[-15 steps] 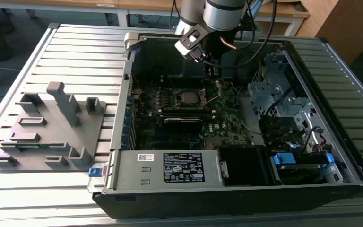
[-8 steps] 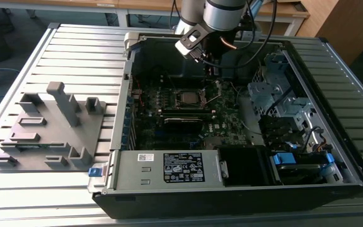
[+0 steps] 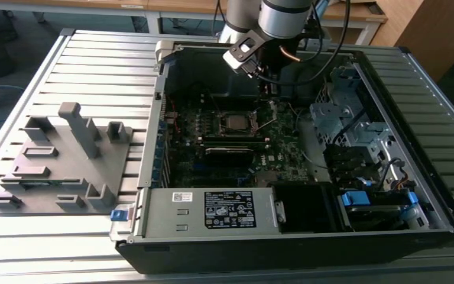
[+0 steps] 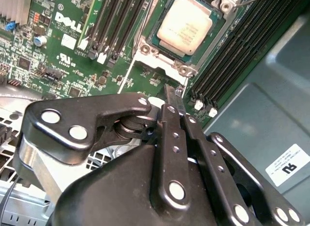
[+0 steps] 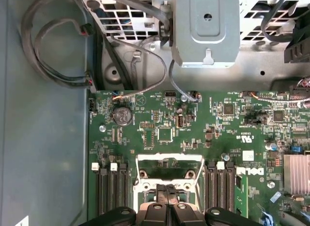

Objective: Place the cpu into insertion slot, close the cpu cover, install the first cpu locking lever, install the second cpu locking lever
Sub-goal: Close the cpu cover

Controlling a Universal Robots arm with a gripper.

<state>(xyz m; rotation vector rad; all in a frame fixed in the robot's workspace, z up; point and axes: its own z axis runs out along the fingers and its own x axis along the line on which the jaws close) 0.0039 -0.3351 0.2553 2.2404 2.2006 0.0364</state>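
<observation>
The cpu (image 4: 186, 26) is being shown seated in the insertion slot (image 4: 154, 41) on the motherboard (image 5: 160, 114), its grey top uncovered. The cpu cover (image 5: 169, 158) is being shown swung open beside the slot. The gripper (image 4: 173, 96) is being held at the cover's free edge, fingers (image 4: 170, 134) pressed together; that edge is not being pinched

I count one computer case (image 3: 290, 255), one motherboard (image 5: 193, 134), one cpu (image 4: 186, 24), one end effector (image 4: 173, 92) and one grey fixture (image 3: 61, 160).
</observation>
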